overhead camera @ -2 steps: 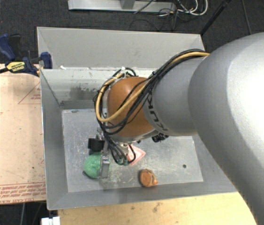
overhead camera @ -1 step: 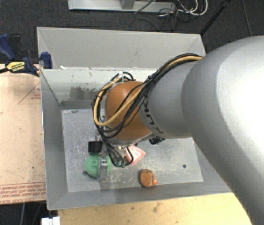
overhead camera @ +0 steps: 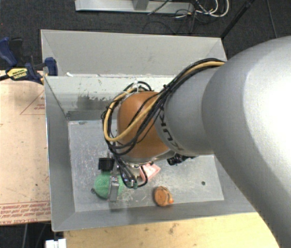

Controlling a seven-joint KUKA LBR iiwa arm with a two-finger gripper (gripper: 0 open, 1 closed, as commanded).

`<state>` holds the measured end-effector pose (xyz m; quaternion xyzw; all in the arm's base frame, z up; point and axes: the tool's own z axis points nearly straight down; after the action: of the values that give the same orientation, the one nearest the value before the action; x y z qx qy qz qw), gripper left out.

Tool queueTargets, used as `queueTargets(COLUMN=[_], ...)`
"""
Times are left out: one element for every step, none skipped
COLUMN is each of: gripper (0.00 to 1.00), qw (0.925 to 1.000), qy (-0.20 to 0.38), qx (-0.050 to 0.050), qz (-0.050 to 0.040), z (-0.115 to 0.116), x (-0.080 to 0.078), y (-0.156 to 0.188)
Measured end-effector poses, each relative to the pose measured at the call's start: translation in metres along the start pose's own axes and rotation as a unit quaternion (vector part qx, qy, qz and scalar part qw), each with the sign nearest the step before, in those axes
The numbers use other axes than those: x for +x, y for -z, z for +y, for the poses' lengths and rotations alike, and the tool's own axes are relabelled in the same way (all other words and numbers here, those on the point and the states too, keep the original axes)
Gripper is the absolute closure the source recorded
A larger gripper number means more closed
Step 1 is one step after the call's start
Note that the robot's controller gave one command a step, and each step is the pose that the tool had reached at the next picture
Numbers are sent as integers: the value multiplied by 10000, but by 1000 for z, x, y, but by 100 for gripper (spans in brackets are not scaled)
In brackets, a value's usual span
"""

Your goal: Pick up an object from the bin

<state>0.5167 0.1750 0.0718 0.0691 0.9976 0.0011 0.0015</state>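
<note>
We see a robot arm (overhead camera: 228, 118) reaching from the right into a grey metal bin (overhead camera: 57, 154). Its gripper (overhead camera: 118, 186) sits low at the front left, right beside a green lump (overhead camera: 102, 187). We cannot tell whether the gripper is open or closed. A pink piece (overhead camera: 150, 171) and a brown disc (overhead camera: 162, 196) lie near, to the right.

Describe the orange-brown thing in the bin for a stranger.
In the grey bin, look along the floor's lowest edge in view. A small round orange-brown lump lies alone, right of the green ball, below the pink piece. Nothing else loose is orange.
</note>
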Motion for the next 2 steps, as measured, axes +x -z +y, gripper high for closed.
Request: queueTargets(gripper=[0, 100], qw=[10000, 10000], qy=[88, -22], qx=[14, 10], qz=[27, 28], z=[-2, -7], x=[15, 26], y=[-2, -2])
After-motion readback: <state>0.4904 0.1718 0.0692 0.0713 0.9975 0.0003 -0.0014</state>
